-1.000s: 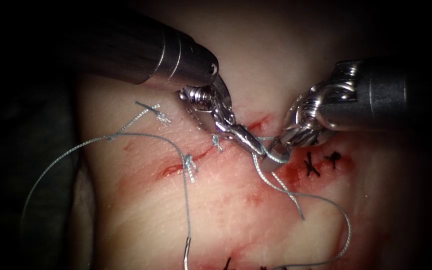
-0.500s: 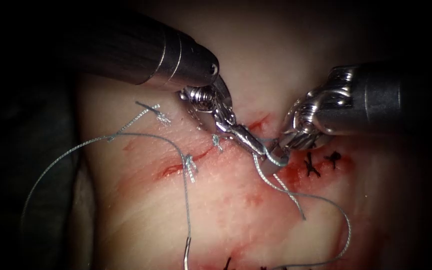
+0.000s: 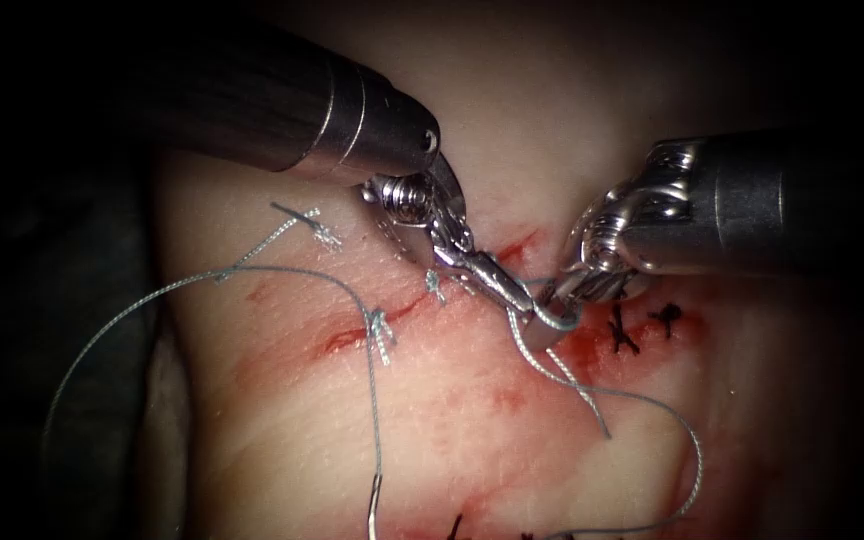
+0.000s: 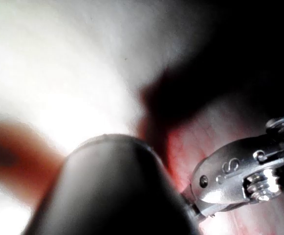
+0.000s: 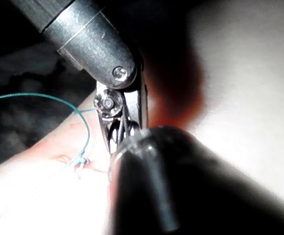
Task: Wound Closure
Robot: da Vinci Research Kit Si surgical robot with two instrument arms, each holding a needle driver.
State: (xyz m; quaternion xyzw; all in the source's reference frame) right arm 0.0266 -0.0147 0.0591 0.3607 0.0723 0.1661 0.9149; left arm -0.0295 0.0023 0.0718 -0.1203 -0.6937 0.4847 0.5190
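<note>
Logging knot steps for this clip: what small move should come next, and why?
Probably draw the left end effector, shut on the thread, gently away from the right end effector to snug the loop at the cut. The right's hold is hidden; the needle lies free on the tissue.

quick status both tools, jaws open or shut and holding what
Left tool: jaws shut on the thread by the cut.
Right tool: tip meets the thread loop at the same spot; grip cannot be told.
Needle: free on the tissue.
</note>
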